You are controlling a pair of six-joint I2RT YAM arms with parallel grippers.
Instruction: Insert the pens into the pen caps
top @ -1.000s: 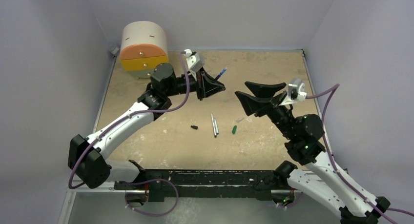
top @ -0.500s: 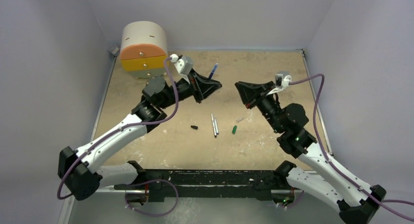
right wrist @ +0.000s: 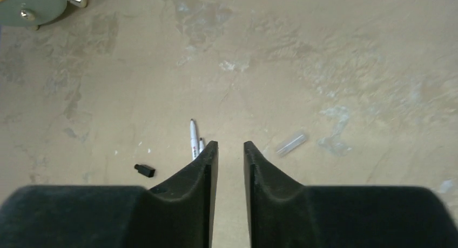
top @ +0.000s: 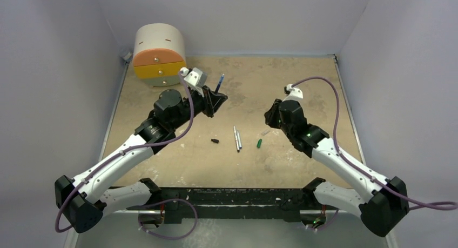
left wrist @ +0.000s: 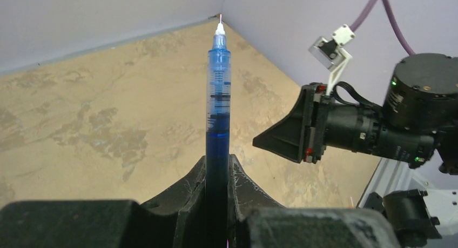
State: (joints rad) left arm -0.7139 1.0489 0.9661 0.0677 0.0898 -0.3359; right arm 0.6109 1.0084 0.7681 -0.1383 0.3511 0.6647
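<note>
Left wrist view is showing the left end effector (left wrist: 217, 167) clamping a blue pen (left wrist: 218, 91), while the right end effector (right wrist: 230, 148) is hanging part-open, gripping nothing.

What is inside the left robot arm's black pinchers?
A clear blue-ink stick pen stands squeezed in the left gripper, its bare white tip pointing up. Its bottom end is hidden between the black fingers, so you cannot see it.
</note>
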